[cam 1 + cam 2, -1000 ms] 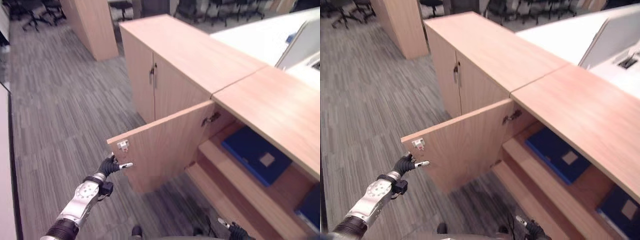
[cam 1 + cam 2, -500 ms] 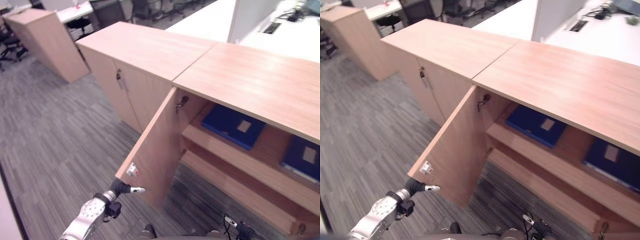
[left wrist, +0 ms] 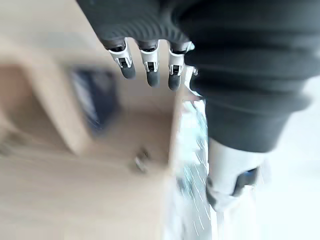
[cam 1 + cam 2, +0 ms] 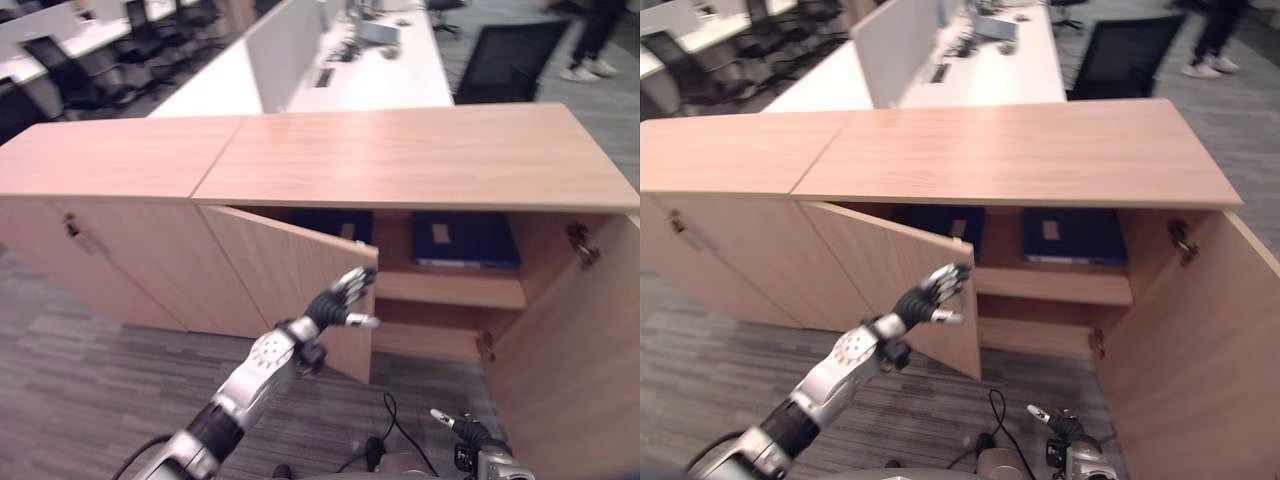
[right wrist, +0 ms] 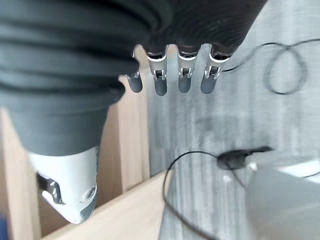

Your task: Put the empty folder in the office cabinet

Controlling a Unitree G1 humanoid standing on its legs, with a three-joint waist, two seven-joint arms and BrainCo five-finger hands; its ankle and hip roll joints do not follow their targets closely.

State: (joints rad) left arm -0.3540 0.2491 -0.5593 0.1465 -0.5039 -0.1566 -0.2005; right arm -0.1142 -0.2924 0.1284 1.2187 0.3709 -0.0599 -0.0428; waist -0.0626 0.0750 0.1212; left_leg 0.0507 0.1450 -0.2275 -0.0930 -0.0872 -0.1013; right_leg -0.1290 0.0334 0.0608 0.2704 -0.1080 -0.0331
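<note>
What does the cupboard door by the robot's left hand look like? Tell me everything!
The left cabinet door is a flat, light wood-look panel, hinged at its left side and swung partly open, its free edge pointing toward the robot. The left robot hand is at that free edge with fingers straight; whether it presses the door is unclear. Behind the door, dark blue folders lie on the upper shelf. The right door stands wide open.
</note>
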